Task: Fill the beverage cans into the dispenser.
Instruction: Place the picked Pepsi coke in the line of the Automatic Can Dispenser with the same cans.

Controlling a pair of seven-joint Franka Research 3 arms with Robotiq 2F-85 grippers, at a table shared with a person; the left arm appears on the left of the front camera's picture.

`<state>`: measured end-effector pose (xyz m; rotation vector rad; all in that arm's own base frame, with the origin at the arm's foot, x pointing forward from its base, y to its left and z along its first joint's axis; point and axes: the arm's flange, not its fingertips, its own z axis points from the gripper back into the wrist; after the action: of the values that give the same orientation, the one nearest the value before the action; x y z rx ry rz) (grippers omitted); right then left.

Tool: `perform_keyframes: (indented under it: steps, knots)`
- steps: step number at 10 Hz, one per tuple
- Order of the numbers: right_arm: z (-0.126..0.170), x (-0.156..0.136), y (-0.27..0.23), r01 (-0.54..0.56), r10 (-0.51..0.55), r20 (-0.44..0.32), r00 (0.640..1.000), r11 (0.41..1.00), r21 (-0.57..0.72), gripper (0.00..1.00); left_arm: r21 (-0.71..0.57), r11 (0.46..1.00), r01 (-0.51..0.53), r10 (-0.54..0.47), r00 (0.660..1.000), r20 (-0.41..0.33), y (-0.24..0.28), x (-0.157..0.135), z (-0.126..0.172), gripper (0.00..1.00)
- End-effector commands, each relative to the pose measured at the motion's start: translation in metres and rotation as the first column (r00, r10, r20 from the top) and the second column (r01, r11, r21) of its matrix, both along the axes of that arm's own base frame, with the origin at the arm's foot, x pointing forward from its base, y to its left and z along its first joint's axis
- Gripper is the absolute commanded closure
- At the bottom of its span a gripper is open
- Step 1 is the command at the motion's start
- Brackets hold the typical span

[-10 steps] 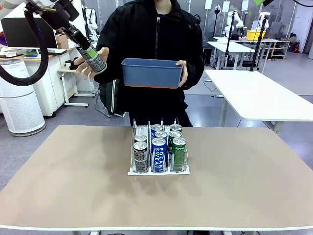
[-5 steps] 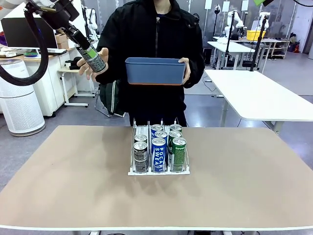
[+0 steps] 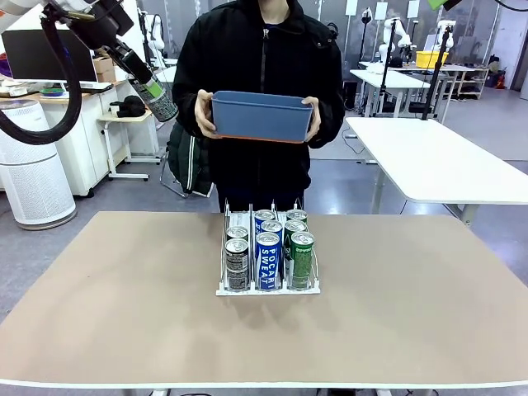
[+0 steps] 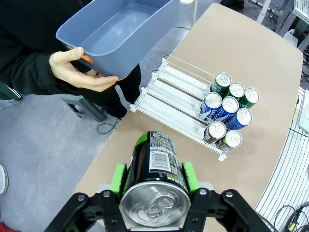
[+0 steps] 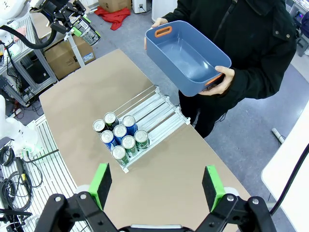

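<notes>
Between the green pads of the left gripper (image 4: pixel 153 176) sits a dark can (image 4: pixel 153 164) with a green band, clamped by its sides, silver top toward the wrist camera. Beyond and below that gripper, on the tan table (image 3: pixel 124 297), lies the dispenser (image 4: pixel 176 96), its rear lanes bare and eight cans (image 4: pixel 231 112) packed at the end farthest from the person: three green, three blue, two dark. Ahead of the gripper and up, the person's hands (image 4: pixel 79 72) grip a blue tub (image 4: pixel 120 34), which looks bare inside. Spread wide with nothing between its pads, the right gripper (image 5: pixel 157 186) hangs above the table, the dispenser ahead of it and the tub farther on.
</notes>
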<state>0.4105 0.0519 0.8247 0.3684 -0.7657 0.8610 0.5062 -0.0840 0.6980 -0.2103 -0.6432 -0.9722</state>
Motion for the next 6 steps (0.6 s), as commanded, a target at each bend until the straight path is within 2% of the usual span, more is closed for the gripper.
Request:
perform_keyframes:
  steps: [1, 2, 6]
  knots:
    - [-0.001, 0.0, 0.0, -0.001, 0.001, -0.003, 1.0, 1.0, 0.002, 0.0, -0.002, 1.0, -0.001, 0.001, 1.0, 0.002, 0.001, 0.0, 0.001, 1.0]
    - [-0.001, 0.0, 0.0, -0.001, 0.001, -0.003, 1.0, 1.0, 0.002, 0.0, 0.0, 1.0, 0.0, 0.0, 1.0, 0.0, 0.0, 0.0, 0.0, 0.42]
    - [-0.001, 0.0, 0.0, -0.001, 0.001, -0.003, 1.0, 1.0, 0.002, 0.0, 0.096, 0.995, -0.001, 0.007, 0.998, -0.067, -0.052, -0.048, -0.014, 0.42]
